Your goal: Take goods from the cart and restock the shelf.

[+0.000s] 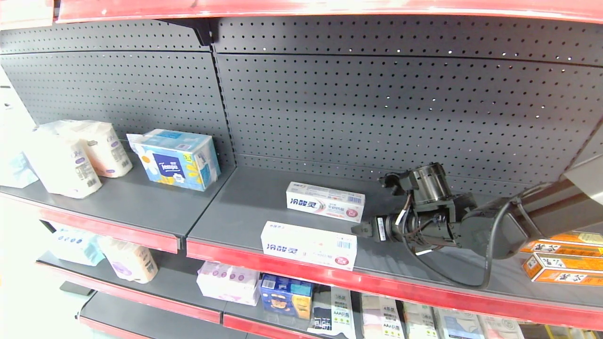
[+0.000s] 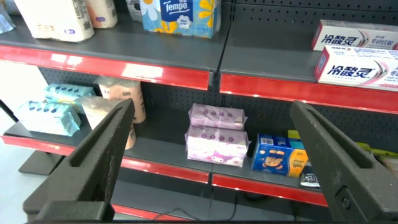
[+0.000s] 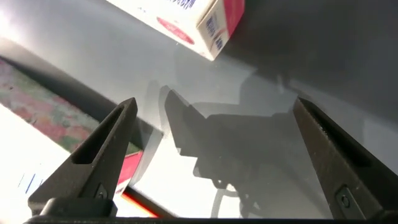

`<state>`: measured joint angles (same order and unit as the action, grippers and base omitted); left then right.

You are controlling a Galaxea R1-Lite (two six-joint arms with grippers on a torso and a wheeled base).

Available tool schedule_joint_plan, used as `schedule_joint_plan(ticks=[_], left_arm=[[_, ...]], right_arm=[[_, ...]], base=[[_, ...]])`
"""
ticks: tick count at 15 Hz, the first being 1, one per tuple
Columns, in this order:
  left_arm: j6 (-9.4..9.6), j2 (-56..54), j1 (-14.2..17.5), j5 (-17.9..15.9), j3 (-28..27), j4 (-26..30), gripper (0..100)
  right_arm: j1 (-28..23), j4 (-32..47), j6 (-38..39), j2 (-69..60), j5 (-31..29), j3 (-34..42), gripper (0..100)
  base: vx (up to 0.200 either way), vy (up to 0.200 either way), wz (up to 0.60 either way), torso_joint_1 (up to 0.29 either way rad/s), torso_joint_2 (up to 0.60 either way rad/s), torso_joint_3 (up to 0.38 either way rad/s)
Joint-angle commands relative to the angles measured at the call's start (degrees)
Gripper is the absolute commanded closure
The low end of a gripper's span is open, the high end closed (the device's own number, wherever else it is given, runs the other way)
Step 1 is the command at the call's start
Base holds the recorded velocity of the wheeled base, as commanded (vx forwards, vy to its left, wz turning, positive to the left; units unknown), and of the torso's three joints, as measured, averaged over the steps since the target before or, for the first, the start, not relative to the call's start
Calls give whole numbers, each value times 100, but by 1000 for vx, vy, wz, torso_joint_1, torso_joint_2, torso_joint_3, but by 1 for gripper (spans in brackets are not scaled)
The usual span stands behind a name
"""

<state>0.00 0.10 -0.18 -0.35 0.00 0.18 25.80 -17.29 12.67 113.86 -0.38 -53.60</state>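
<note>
Grey shelf (image 1: pixel 254 197) leaves little margin: my right gripper (image 1: pixel 359 230), fingers spread wide and empty, hangs just beside the front toothpaste box (image 1: pixel 308 245) at the red front edge, so a sideways swing could tip it off. It and the rear box (image 1: pixel 325 201) are long, white and lying flat. My left gripper (image 2: pixel 211 109) is wide open and empty too.

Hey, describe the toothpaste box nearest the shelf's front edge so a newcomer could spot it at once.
On the grey metal shelf with the red front lip, look in the bay right of the blue tissue pack. Two long white cardboard toothpaste boxes lie there; yours is the front box at the red lip, its twin lying farther back.
</note>
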Motion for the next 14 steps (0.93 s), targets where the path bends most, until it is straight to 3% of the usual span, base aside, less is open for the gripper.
schedule_joint_plan(ticks=[1, 14], left_arm=[[0, 8, 1, 0, -9, -1, 0], [0, 8, 1, 0, 0, -1, 0]], right_arm=[[4, -3, -10, -57, 38, 43, 0], [13, -3, -10, -198, 266, 183, 0]], base=[[0, 0, 0, 0, 0, 0], [0, 0, 0, 0, 0, 0]])
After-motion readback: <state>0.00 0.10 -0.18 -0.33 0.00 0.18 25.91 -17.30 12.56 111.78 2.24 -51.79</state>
